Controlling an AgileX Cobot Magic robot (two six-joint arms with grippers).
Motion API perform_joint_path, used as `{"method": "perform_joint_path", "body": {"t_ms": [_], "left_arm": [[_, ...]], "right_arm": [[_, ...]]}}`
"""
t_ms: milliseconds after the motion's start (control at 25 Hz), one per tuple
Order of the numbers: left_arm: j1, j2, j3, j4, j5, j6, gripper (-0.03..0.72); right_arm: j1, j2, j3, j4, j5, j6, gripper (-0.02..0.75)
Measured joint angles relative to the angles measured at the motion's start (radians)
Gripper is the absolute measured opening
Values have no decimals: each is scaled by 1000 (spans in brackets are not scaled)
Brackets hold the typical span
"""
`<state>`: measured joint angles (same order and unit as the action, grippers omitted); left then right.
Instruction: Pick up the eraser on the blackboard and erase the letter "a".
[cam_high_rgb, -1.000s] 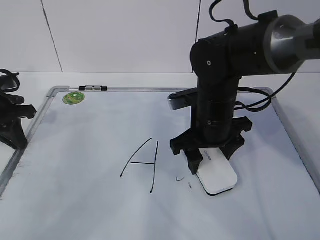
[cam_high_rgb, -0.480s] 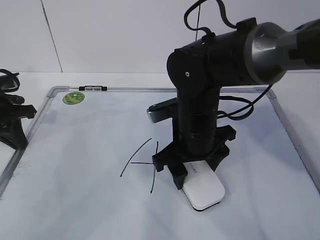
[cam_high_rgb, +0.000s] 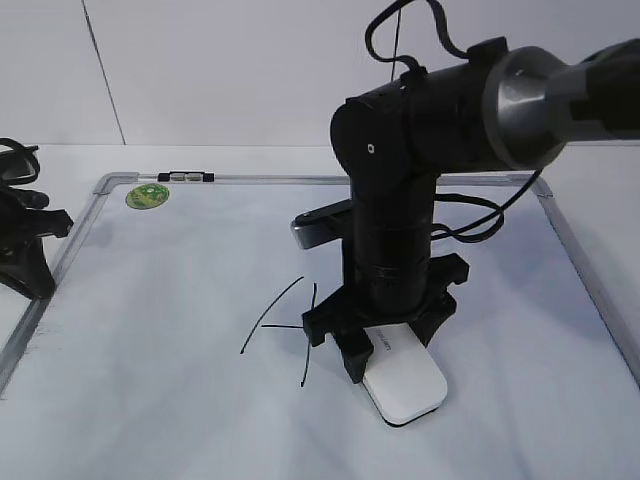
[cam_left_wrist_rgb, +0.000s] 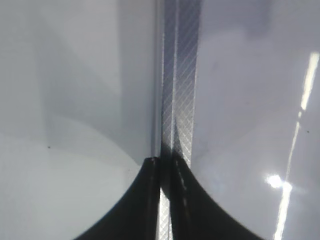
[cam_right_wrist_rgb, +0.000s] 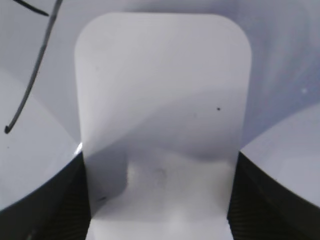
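Note:
My right gripper (cam_high_rgb: 385, 355) is shut on the white eraser (cam_high_rgb: 405, 385) and presses it flat on the blackboard (cam_high_rgb: 200, 250), just right of the capital "A" (cam_high_rgb: 285, 325). In the right wrist view the eraser (cam_right_wrist_rgb: 160, 100) fills the space between the two jaws (cam_right_wrist_rgb: 160, 200), with a stroke of the capital (cam_right_wrist_rgb: 30, 85) at the left. The letter "a" does not show; the spot where it stood lies under the eraser and the arm. My left gripper (cam_high_rgb: 30, 250) rests at the board's left edge, jaws (cam_left_wrist_rgb: 165, 165) closed over the grey frame (cam_left_wrist_rgb: 180, 75).
A round green sticker (cam_high_rgb: 147, 195) sits in the board's far left corner, with a small black clip (cam_high_rgb: 185, 177) on the frame beside it. A white wall stands behind the table.
My right gripper has slid the eraser leftward across the board, over the remaining marks of the small letter, which no longer show. The left arm has not moved.

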<state>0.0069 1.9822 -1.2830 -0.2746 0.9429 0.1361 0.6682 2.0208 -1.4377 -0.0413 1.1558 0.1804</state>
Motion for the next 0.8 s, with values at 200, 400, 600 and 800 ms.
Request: {"method": "perform_joint_path", "body": {"t_ms": [200,400,600,800], "left_arm": [[0,0,0,0,0,0,15],[0,0,0,0,0,0,15],[0,0,0,-2,0,0,15],[0,0,0,-5,0,0,15]], "right_arm": [[0,28,-39,-2,37,0,529],[0,57,-101,-6,68,0,529],[0,81,-147,-24,71,0,529],[-26,92,-162,-20,80,4,529]]}}
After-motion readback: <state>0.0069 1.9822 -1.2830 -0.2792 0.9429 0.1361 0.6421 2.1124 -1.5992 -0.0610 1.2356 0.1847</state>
